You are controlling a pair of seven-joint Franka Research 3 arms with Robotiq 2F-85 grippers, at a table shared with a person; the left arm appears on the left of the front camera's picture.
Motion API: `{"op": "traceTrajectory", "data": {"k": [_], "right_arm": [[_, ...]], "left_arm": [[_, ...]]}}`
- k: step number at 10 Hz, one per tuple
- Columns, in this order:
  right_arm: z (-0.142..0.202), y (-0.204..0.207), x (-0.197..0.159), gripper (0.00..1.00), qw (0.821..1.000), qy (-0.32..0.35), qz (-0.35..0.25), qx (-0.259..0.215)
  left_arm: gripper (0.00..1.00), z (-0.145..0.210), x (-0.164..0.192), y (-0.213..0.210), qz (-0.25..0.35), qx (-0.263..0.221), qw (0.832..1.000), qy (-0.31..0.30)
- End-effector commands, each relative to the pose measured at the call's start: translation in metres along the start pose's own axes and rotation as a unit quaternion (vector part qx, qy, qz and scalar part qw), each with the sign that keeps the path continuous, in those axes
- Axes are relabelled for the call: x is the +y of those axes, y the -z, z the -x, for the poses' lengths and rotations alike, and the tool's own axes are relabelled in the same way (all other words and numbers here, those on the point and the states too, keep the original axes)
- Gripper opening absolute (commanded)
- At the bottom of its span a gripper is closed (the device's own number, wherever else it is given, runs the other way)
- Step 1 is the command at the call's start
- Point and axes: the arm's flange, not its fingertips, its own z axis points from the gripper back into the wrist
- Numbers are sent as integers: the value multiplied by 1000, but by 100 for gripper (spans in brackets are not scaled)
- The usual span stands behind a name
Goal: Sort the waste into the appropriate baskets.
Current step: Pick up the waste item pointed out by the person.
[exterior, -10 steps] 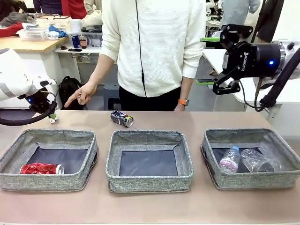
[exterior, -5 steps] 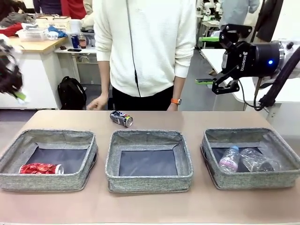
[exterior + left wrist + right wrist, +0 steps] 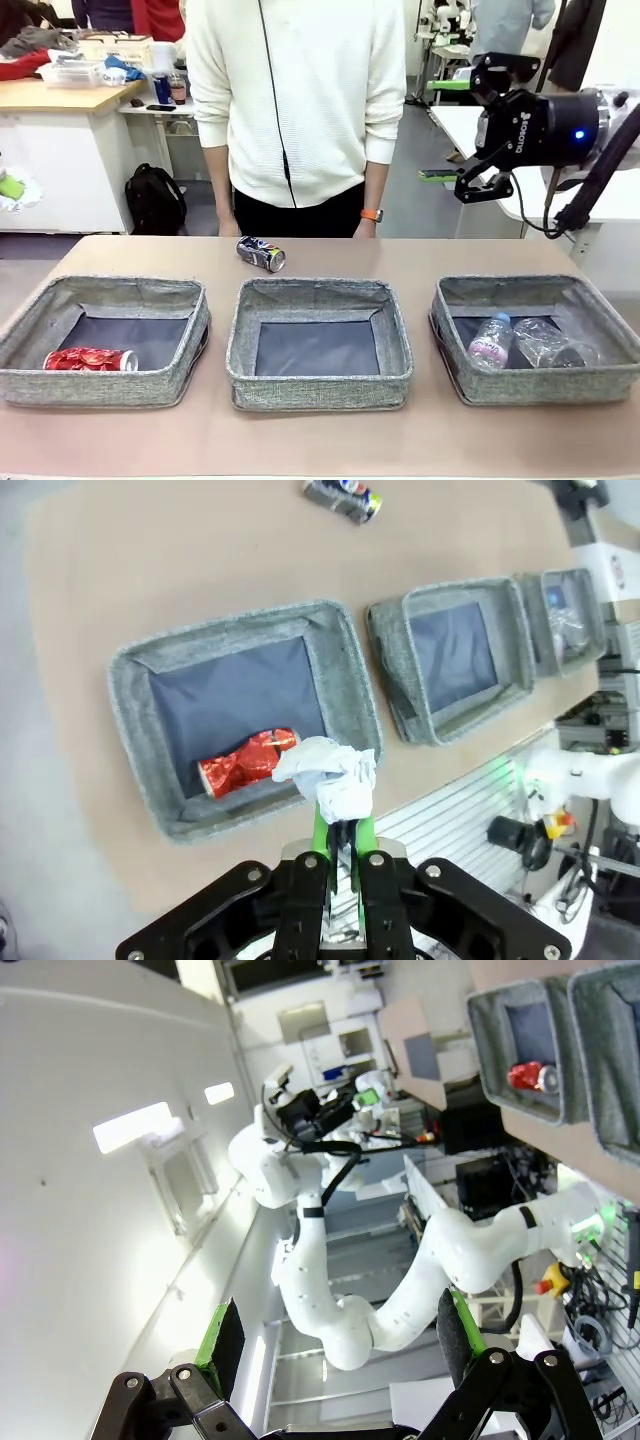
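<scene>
My left gripper (image 3: pixel 8 187) hangs at the picture's left edge, well above the table, shut on the white paper wad (image 3: pixel 24 192). In the left wrist view the wad (image 3: pixel 330 770) sits between the green fingers of this gripper (image 3: pixel 342 820), high above the left basket (image 3: pixel 135 675). That basket (image 3: pixel 100 388) holds the dented red can (image 3: pixel 90 360). The middle basket (image 3: pixel 318 390) has nothing in it. In the right basket (image 3: pixel 540 385) lie the pink-labelled bottle (image 3: pixel 490 340) and the clear bottle (image 3: pixel 555 345). The dark blue can (image 3: pixel 261 253) lies on the table behind the middle basket. My right gripper (image 3: pixel 470 130) is open, raised at the far right.
A person in a white top stands at the table's far edge, arms hanging down behind it. Bare table runs in front of and behind the three baskets. The right wrist view looks away from the table, its gripper (image 3: pixel 340 1335) with nothing between the pads.
My left gripper rose from the table's far-left corner with the paper wad, up and to the left. The person's pointing hand drew back. The right arm stayed still.
</scene>
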Motion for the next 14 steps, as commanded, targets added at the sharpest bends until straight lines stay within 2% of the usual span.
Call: {"op": "traceTrajectory", "data": {"k": [1, 3, 4, 5, 6, 7, 8, 9, 10, 11, 12, 14], "right_arm": [[0, 3, 2, 100, 1000, -2, -9, -5], [0, 3, 2, 100, 1000, -2, -9, -5], [0, 3, 2, 100, 1000, -2, -9, -5], [0, 3, 2, 100, 1000, -2, -9, -5], [0, 3, 2, 100, 1000, -2, -9, -5], [0, 3, 2, 100, 1000, -2, -9, -5], [0, 3, 2, 100, 1000, -2, -9, -5], [0, 3, 2, 100, 1000, -2, -9, -5], [0, 3, 2, 100, 1000, -2, -9, -5], [0, 3, 2, 100, 1000, -2, -9, -5], [0, 3, 2, 100, 1000, -2, -9, -5], [0, 3, 2, 100, 1000, -2, -9, -5]], "left_arm": [[0, -25, 19, 9, -17, 14, 1000, -21], [0, -25, 19, 9, -17, 14, 1000, -21], [8, -13, 14, 11, -7, 8, 1000, -13], [8, -16, -4, 24, 2, 1, 999, -43], [8, -20, -52, 18, 81, -29, 996, -25], [8, -18, -103, 8, 163, -50, 985, 13], [8, -18, -144, 0, 247, -71, 964, 63], [8, -19, -174, 2, 302, -56, 947, 93], [8, -22, -195, 7, 268, -41, 957, 102], [8, -27, -229, 12, 261, -2, 961, 88], [8, -31, -272, 16, 206, 17, 977, 48], [8, -32, -340, 6, 83, 53, 992, 75]]}}
